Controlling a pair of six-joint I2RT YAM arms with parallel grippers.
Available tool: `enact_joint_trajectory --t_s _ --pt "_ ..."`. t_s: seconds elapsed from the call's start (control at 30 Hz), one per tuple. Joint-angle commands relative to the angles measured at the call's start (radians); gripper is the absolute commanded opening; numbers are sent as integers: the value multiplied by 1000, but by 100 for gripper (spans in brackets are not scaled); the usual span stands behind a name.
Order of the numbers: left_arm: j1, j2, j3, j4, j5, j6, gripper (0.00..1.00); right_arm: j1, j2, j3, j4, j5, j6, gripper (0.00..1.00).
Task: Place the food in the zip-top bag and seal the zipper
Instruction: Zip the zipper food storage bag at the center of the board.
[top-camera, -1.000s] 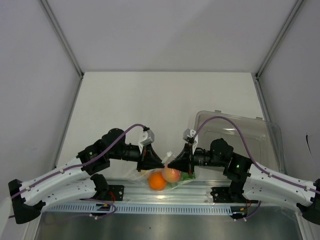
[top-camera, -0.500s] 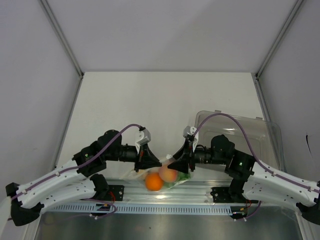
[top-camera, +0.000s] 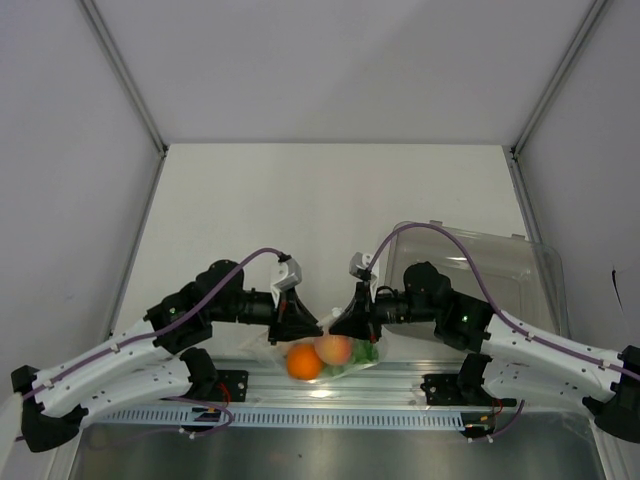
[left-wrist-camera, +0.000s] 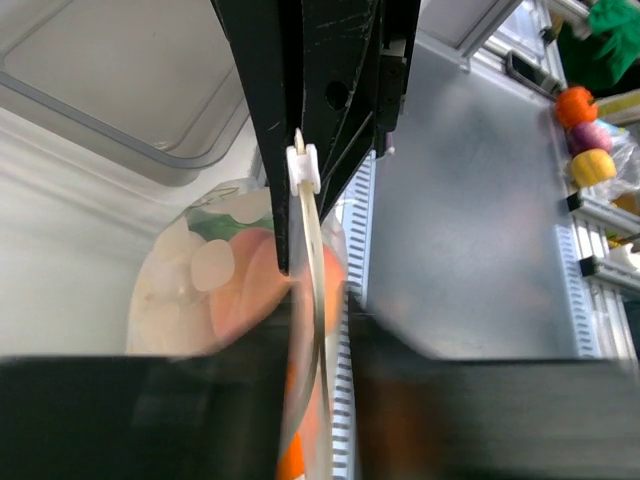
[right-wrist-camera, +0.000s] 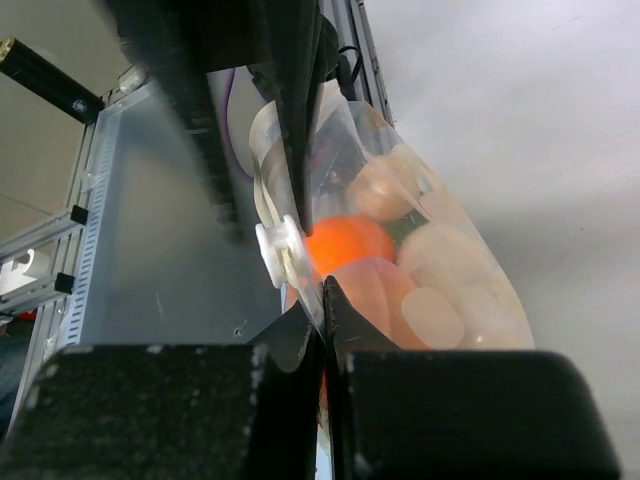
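The zip-top bag (top-camera: 325, 352) hangs between my two grippers at the table's near edge. Inside it are the orange (top-camera: 302, 362), a peach-coloured round fruit (top-camera: 336, 348), green lettuce (top-camera: 366, 352) and pale pieces (right-wrist-camera: 440, 260). My left gripper (top-camera: 297, 325) is slightly open around the bag's mouth edge, which shows as the zipper strip (left-wrist-camera: 312, 250) with a white slider (left-wrist-camera: 303, 168). My right gripper (top-camera: 350, 322) is shut on the same edge (right-wrist-camera: 325, 300), just beside the slider (right-wrist-camera: 275, 250). The two grippers face each other, a short way apart.
A large rigid clear tray (top-camera: 520, 262) stands at the right, behind the right arm. A metal rail (top-camera: 330, 388) runs along the near edge under the bag. Several small toy foods (left-wrist-camera: 585, 130) sit on a shelf off the table.
My right gripper has slid left along the bag's mouth towards the left gripper. The bag and the food in it have shifted slightly left. The left gripper has hardly moved.
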Motion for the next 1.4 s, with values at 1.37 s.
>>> enact_joint_trajectory --t_s 1.37 --pt "-38 136 147 117 -130 -23 66 45 11 74 6 87 81 0"
